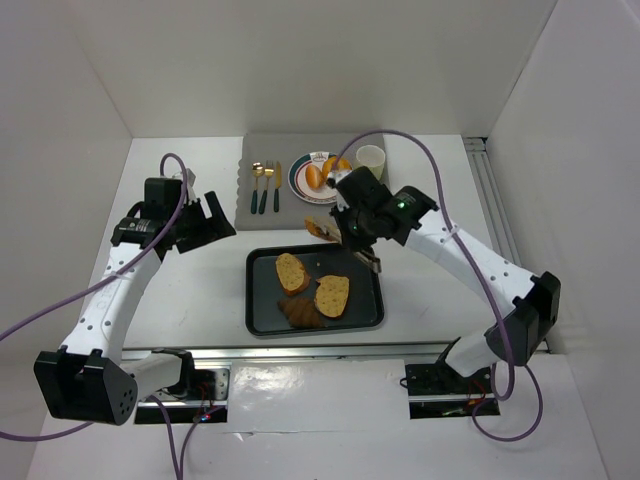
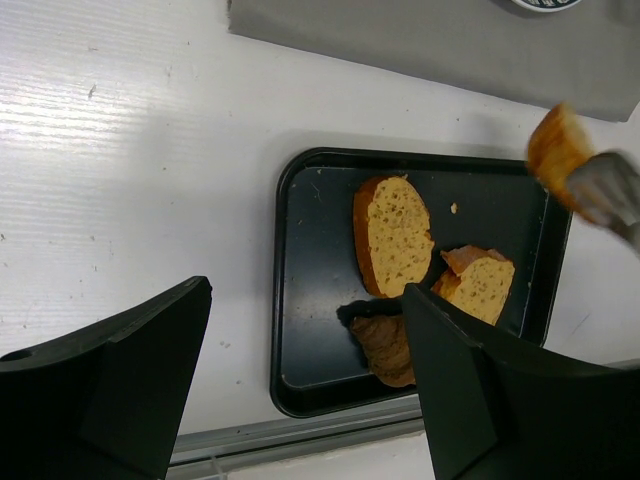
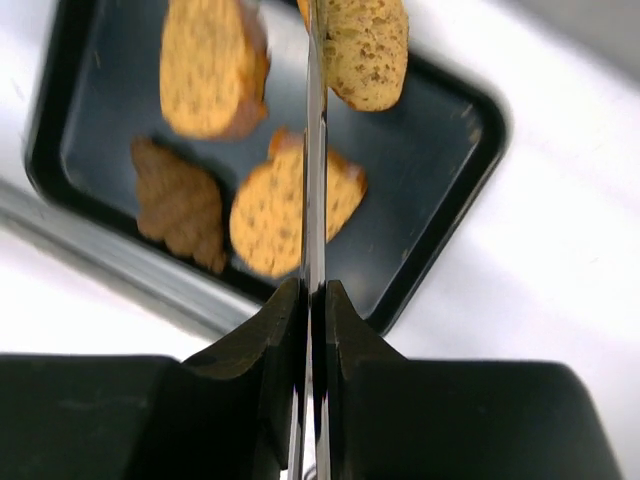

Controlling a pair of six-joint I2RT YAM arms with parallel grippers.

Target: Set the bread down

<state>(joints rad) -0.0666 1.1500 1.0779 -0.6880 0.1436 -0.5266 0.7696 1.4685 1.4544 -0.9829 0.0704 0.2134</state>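
Your right gripper [image 3: 312, 300] has its fingers pressed together on a pair of metal tongs [image 3: 315, 180], which show edge-on as a thin strip running out from between the fingers. The far end of the tongs pinches a toasted slice [image 3: 365, 45], tan with a brown crust. So the slice sits out beyond the fingers and is not touching them.

From above, that toasted slice hangs in the air about the far rim of the black tray [image 1: 265, 305], on the side toward the grey mat [image 1: 290, 205]. It touches neither of them.

On the tray lie three more pieces of bread:
- A second slice [image 1: 291, 272] lies toward the far left.
- A third slice [image 1: 332, 295] lies nearer and to the right of it.
- A dark brown croissant [image 1: 300, 313] lies at the near side, just beside the third slice. Whether the two touch, you cannot tell.

Your left gripper [image 1: 208, 226] is off to the left of the tray, above the bare tabletop [image 1: 190, 290]. Its fingers [image 2: 110, 390] are spread wide and hold nothing. Its wrist camera looks down between them at the tray, and the bread there is well apart from those fingers.

On the mat at the far side stands a plate [image 1: 297, 185] carrying two small orange rolls [image 1: 315, 177]. A pale cup [image 1: 370, 160] stands to its right. To its left is a row of cutlery [image 1: 266, 186] with gold heads and dark handles.
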